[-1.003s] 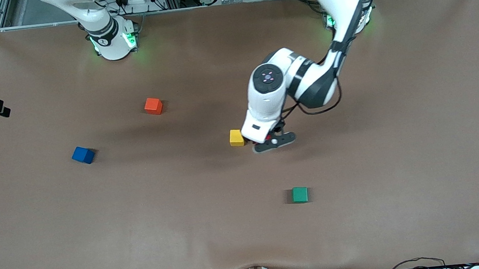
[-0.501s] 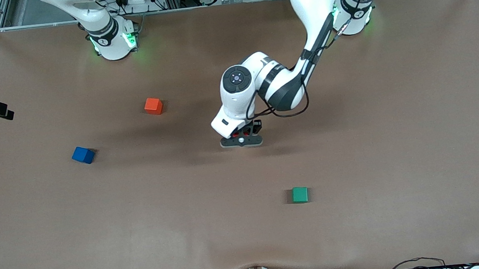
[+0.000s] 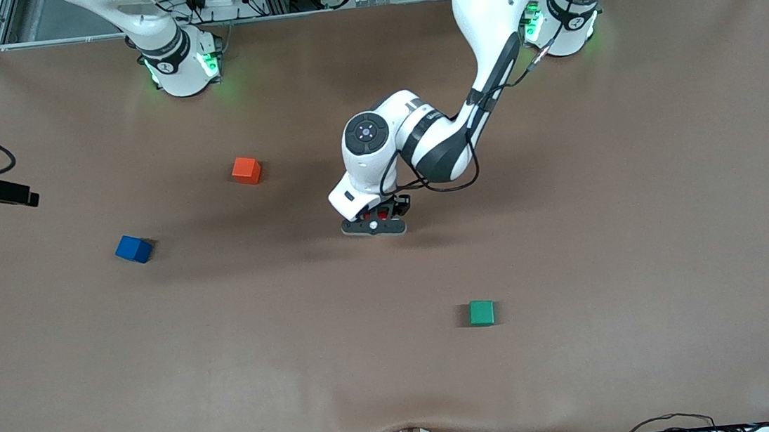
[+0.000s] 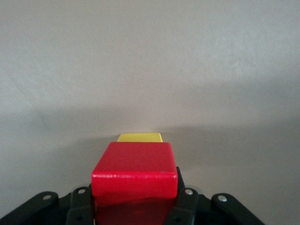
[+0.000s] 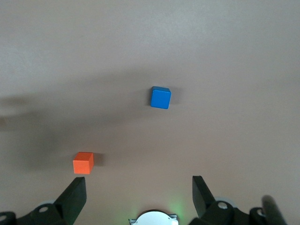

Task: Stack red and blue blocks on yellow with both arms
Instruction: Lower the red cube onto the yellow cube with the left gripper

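Note:
My left gripper (image 3: 375,225) is shut on the crimson red block (image 4: 135,171) and hangs low over the middle of the table. In the left wrist view the top of the yellow cube (image 4: 139,137) peeks out just past the red block's edge. I cannot tell whether the two touch. In the front view my left hand hides the yellow cube. The blue block (image 3: 134,248) lies on the table toward the right arm's end, also in the right wrist view (image 5: 161,97). My right gripper (image 5: 138,183) waits high above the table, open and holding nothing.
An orange-red cube (image 3: 246,170) sits farther from the front camera than the blue block. A green cube (image 3: 482,312) lies nearer the camera than my left hand. The brown mat (image 3: 639,220) covers the table, with a ripple at its front edge (image 3: 408,429).
My left arm has swung toward the right arm's end with the red block, ending over the yellow cube, which the hand now covers in the front view. No cube on the table has moved.

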